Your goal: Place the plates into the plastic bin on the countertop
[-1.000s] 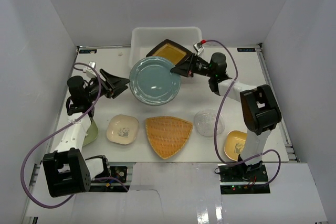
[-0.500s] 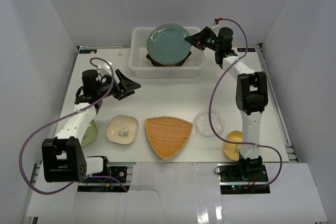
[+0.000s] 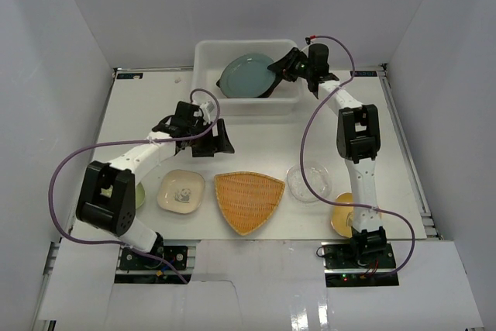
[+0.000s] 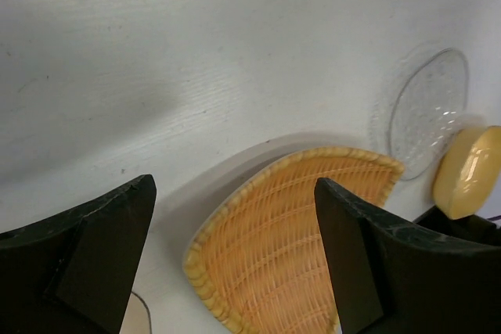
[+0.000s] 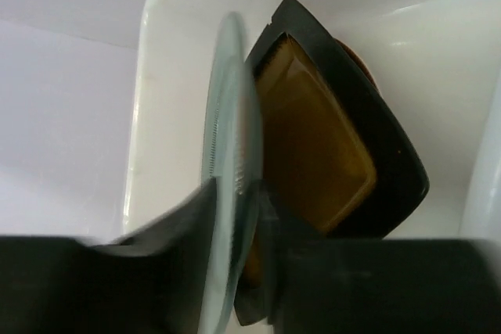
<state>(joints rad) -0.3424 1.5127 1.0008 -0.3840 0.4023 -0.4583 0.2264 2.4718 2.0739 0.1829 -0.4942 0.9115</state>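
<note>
The white plastic bin (image 3: 203,52) stands at the back of the countertop (image 3: 372,125). My right gripper (image 3: 274,75) is opening to release the rim of the round teal plate (image 3: 244,77), which rests tilted inside the bin. In the right wrist view the teal plate (image 5: 231,115) stands edge-on between my fingers (image 5: 168,228), against the black-amber square plate (image 5: 321,146) in the bin (image 5: 156,76). My left gripper (image 3: 220,142) is open and empty above the orange woven fan (image 3: 248,199). In the left wrist view the fan (image 4: 297,240) lies between my open jaws.
A cream dish (image 3: 180,191) lies left of the fan, and a green dish (image 3: 138,194) is partly under my left arm. A clear glass plate (image 3: 308,181) and a yellow dish (image 3: 346,213) lie to the right. White walls enclose the countertop.
My right gripper carried the teal plate from the table's middle to the bin and lowered it in. My left arm swung right, toward the woven fan.
</note>
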